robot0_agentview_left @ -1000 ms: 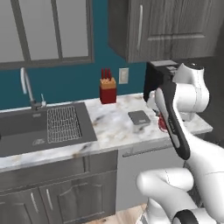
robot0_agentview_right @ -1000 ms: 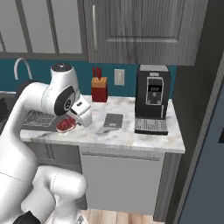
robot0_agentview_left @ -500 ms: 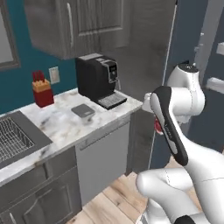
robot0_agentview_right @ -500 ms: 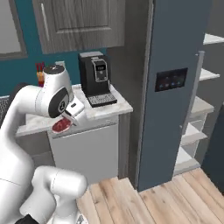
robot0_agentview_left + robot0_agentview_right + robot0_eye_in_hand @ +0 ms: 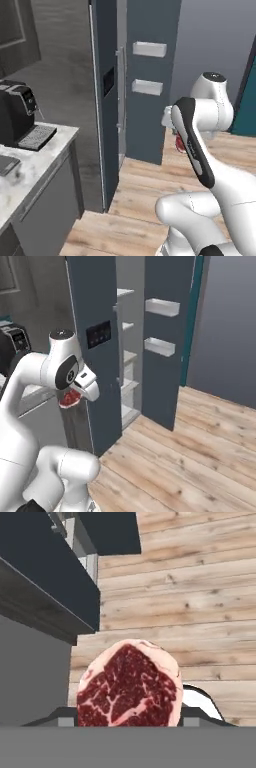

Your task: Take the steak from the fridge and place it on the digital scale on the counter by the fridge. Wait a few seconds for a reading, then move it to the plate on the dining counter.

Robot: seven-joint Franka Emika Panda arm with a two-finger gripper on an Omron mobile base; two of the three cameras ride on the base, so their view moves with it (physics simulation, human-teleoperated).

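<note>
The steak [image 5: 129, 688], a red marbled slab, hangs in my gripper [image 5: 73, 396], which is shut on it above the wooden floor. In the right base view the steak [image 5: 69, 399] sits just below the white hand, in front of the fridge [image 5: 92, 316]. In the left base view a sliver of the steak [image 5: 179, 144] peeks out behind my forearm. The fridge [image 5: 107, 95] stands with its door open, white shelves [image 5: 125, 357] showing inside. A corner of the digital scale [image 5: 5, 164] lies on the counter [image 5: 35, 170] at the far left.
A black coffee machine [image 5: 16, 119] stands on the counter beside the fridge. The open fridge door [image 5: 162, 331] carries two white bins [image 5: 161, 306] and juts into the room. Wooden floor [image 5: 190, 451] spreads to the right, with a teal wall [image 5: 247, 95] beyond.
The whole picture has swung right as the base turned: sink and counter slid off left, fridge and wooden floor came into view. The steak stays in the shut gripper.
</note>
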